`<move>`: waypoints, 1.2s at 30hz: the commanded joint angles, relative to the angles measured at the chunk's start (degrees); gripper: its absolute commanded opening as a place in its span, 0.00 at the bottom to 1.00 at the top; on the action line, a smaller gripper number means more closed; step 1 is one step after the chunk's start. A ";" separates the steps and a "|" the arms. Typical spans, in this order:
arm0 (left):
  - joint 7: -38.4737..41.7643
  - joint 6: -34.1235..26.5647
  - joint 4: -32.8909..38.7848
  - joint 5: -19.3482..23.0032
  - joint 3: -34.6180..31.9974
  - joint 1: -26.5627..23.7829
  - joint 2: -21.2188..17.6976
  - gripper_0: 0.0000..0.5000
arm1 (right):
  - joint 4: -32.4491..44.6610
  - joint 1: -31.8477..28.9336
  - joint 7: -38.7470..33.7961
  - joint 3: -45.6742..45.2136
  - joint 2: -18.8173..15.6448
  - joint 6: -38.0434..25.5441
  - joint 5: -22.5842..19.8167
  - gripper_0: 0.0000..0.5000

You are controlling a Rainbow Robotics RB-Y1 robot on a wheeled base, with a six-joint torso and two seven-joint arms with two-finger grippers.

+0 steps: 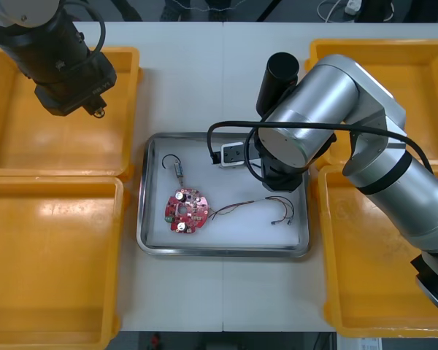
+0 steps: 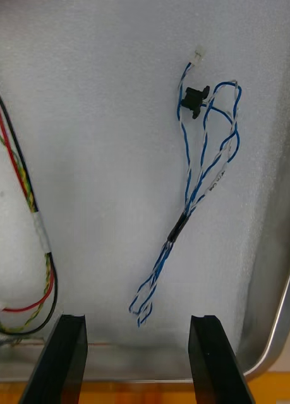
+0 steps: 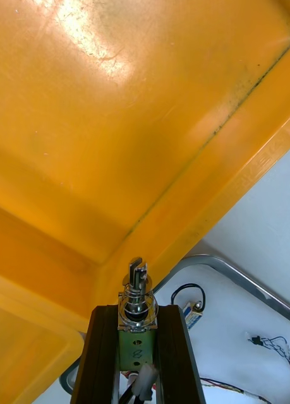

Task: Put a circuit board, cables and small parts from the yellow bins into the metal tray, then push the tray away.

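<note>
My left gripper (image 3: 137, 315) is shut on a small metal part (image 3: 137, 295), which stands up between its fingers (image 3: 173, 353) above the corner of the far left yellow bin (image 1: 29, 138). In the front view that left gripper (image 1: 95, 109) hangs over the same bin. My right gripper (image 2: 138, 328) is open low over the white inside of the metal tray (image 1: 152, 240), with the twisted blue and white cable (image 2: 201, 183) lying just beyond its fingers (image 2: 62, 353). A round red circuit board (image 1: 185, 210), a red and yellow cable (image 1: 241, 206) and a black cable (image 1: 177, 166) also lie in the tray.
The right arm (image 1: 314, 109) reaches in over the tray's right part. Yellow bins flank the tray: near left (image 1: 51, 262), far right (image 1: 423, 73), near right (image 1: 372, 277). The tray's rim (image 2: 280, 328) curves close beside the right finger.
</note>
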State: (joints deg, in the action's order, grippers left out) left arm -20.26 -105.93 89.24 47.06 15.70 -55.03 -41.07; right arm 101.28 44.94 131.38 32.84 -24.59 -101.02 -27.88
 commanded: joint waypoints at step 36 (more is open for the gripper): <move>-4.44 -0.51 10.77 2.16 2.32 0.01 0.38 0.00 | 18.51 -3.10 -27.06 -32.76 -6.52 -8.98 0.98 0.93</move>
State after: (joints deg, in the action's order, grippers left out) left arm -22.15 -106.02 96.64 48.91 16.24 -54.93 -41.02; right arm 117.76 43.33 109.59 4.24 -28.58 -109.82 -25.17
